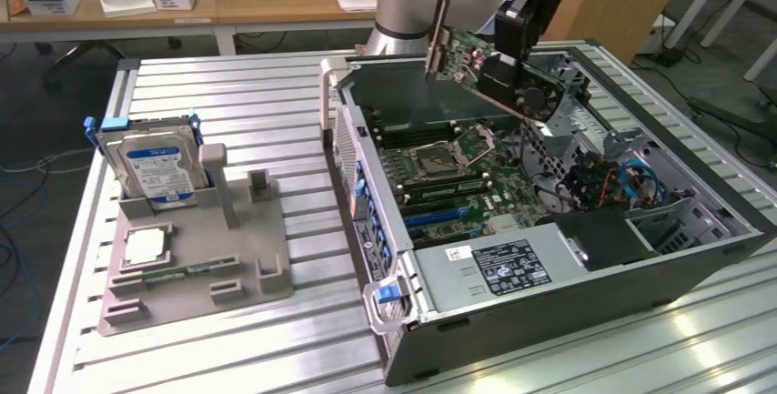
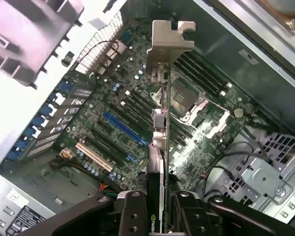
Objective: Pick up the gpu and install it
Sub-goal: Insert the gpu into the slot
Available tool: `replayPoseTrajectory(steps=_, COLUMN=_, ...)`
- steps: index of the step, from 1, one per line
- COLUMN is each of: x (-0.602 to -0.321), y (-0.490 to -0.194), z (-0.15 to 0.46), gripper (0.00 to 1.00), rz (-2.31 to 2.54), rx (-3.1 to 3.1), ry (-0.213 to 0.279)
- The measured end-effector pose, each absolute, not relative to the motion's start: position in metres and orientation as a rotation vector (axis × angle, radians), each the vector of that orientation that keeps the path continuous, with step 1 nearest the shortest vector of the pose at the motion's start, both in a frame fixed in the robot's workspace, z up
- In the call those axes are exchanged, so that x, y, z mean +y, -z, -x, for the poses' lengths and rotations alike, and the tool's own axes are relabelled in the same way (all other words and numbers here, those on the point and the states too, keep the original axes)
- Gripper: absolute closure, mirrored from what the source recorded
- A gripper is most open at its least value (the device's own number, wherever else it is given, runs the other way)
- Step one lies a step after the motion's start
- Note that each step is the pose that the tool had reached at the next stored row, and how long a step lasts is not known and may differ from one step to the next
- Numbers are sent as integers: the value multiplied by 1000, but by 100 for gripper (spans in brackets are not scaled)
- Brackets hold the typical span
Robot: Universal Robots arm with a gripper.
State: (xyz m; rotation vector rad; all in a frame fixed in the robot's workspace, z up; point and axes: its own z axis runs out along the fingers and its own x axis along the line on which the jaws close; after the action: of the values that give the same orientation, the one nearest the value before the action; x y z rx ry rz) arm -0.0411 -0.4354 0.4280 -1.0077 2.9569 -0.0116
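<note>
Exterior view: gripper (image 1: pixel 515 48) clamped on the gpu (image 1: pixel 468 59), gripping the card's upper edge from above. Held in the air over the open computer case (image 1: pixel 570 298), above the motherboard (image 1: pixel 456 171) and clear of it, near the case's far wall. Hanging tilted, with the silvery end bracket high toward the exterior view's left and the black fan end lower toward the exterior view's right. Green circuit face with small parts, thin and flat. Well apart on the slatted table (image 1: pixel 243 94), toward the exterior view's left, a grey holder (image 1: pixel 243 262) carrying an upright hard drive (image 1: pixel 152 165) with a blue-white label. Wrist view: gripper (image 2: pixel 159 199) closed on the gpu (image 2: pixel 160 147), one dark finger pressed to each face of the card. Seen edge-on as a narrow strip running away from the fingers, ending in the notched metal bracket. Below it the motherboard (image 2: pixel 113 123), with a blue slot (image 2: pixel 125 129) and the processor socket (image 2: pixel 184 98) to either side of the card's line.
</note>
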Motion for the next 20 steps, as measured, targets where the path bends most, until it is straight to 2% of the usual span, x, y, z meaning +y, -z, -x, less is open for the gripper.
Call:
replayPoseTrajectory(steps=15, x=-435, y=-426, z=40, gripper=74, rz=1361, rx=2813, ry=14)
replayPoseTrajectory(steps=20, x=-435, y=-425, z=40, gripper=74, rz=1447, rx=2777, ry=38)
